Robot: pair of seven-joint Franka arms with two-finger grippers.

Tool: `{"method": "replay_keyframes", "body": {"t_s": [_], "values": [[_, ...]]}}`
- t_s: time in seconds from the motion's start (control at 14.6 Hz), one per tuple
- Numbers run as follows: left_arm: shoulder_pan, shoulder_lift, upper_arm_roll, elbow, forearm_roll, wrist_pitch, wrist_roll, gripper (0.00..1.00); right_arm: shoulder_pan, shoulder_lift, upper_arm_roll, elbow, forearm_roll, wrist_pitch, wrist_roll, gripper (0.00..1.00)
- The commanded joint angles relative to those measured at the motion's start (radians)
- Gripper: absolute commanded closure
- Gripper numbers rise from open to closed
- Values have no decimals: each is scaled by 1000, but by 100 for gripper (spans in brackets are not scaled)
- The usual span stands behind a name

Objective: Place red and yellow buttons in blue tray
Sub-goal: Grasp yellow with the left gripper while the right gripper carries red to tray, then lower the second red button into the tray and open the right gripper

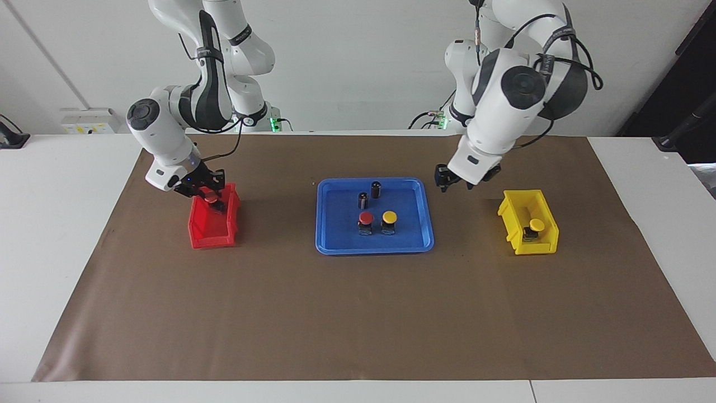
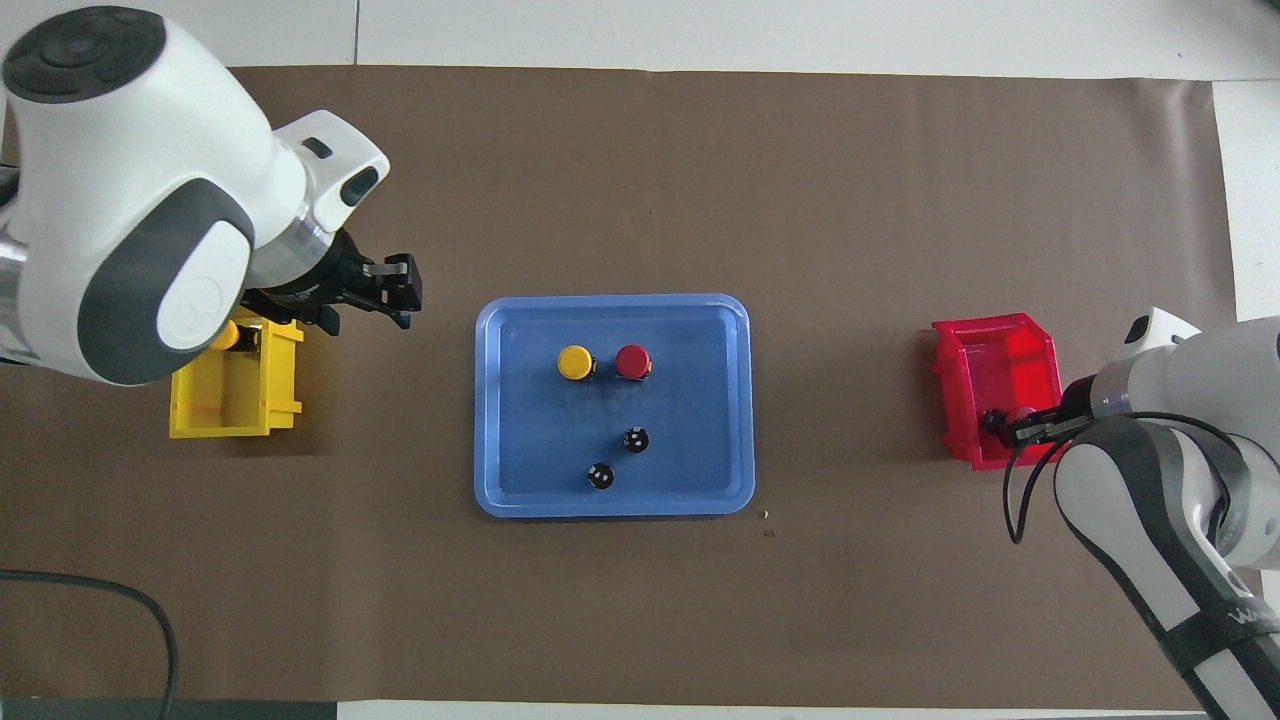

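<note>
The blue tray (image 1: 411, 224) (image 2: 700, 400) lies mid-table and holds one red button (image 1: 366, 219) (image 2: 632, 361) and one yellow button (image 1: 389, 219) (image 2: 575, 362), side by side. My right gripper (image 1: 208, 196) (image 2: 1008, 424) is shut on a second red button (image 1: 210, 197) (image 2: 1012, 416), low over the red bin (image 1: 212, 226) (image 2: 1000, 370) at the bin's end nearer the robots. A second yellow button (image 1: 536, 226) (image 2: 229, 335) stands in the yellow bin (image 1: 528, 243) (image 2: 235, 410). My left gripper (image 1: 456, 182) (image 2: 402, 290) is open and empty, in the air between the tray and the yellow bin.
Two dark capless cylinders (image 1: 376, 188) (image 1: 363, 200) stand in the tray nearer the robots than the buttons; they also show in the overhead view (image 2: 636, 439) (image 2: 600, 476). Brown paper (image 1: 358, 313) covers the table. The left arm's body hides part of the yellow bin from above.
</note>
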Motion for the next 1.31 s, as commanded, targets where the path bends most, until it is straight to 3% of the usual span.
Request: {"method": "replay_keyframes", "body": {"t_s": [0.0, 0.14, 0.21, 0.41, 0.69, 0.89, 1.24], "values": [[127, -54, -6, -154, 63, 142, 99, 29, -3, 68, 15, 203, -2, -162, 3, 72], [201, -78, -6, -269, 84, 285, 145, 29, 72, 123, 21, 360, -3, -286, 123, 72], [221, -71, -6, -281, 82, 311, 160, 29, 121, 152, 21, 435, -15, -335, 211, 72], [230, -63, -6, -298, 88, 364, 168, 30, 276, 204, 23, 544, -15, -341, 460, 72], [271, -78, -6, -411, 90, 465, 202, 40, 439, 211, 24, 488, -3, -129, 658, 72], [286, -75, -6, -416, 90, 477, 217, 41, 485, 220, 24, 417, -3, 10, 700, 72], [296, -62, -6, -436, 90, 521, 219, 41, 551, 298, 24, 414, -3, 100, 769, 71]]}}
